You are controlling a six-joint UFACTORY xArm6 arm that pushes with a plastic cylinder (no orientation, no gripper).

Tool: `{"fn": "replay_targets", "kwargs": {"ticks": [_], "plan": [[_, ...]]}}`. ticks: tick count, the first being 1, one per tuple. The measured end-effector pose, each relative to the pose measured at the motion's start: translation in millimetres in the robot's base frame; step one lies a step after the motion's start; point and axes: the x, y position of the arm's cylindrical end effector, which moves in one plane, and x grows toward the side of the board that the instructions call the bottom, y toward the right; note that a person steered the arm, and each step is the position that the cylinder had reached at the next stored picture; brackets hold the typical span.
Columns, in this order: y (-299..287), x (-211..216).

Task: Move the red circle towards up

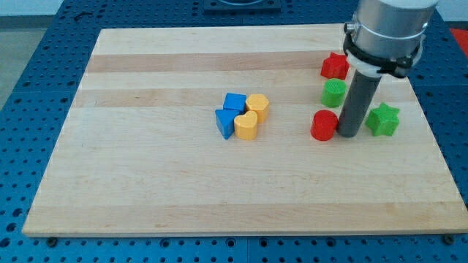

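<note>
The red circle (322, 125) lies on the wooden board (146, 183) at the view's right. My tip (348, 135) stands right beside it on its right, touching or nearly touching. A green circle-like block (334, 92) sits just above the red circle. A red star (335, 66) lies above that. A green star (383, 120) lies to the right of my tip.
Near the board's middle is a tight cluster: a blue block (235, 102), a blue block (225, 123), a yellow hexagon-like block (257, 106) and a yellow heart (246, 126). The board's right edge is close to the green star.
</note>
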Motion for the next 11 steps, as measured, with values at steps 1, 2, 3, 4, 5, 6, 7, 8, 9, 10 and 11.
{"fn": "replay_targets", "kwargs": {"ticks": [1, 2, 3, 4, 5, 6, 7, 8, 9, 10, 11], "plan": [[-3.7, 19.0], [-12.9, 23.4], [-29.5, 10.5], [-37.8, -8.4], [-42.9, -25.3], [-45.4, -51.4], [-50.1, -75.3], [-49.7, -76.1], [-44.1, -76.7], [-43.7, -97.8], [-46.9, -124.2]]}}
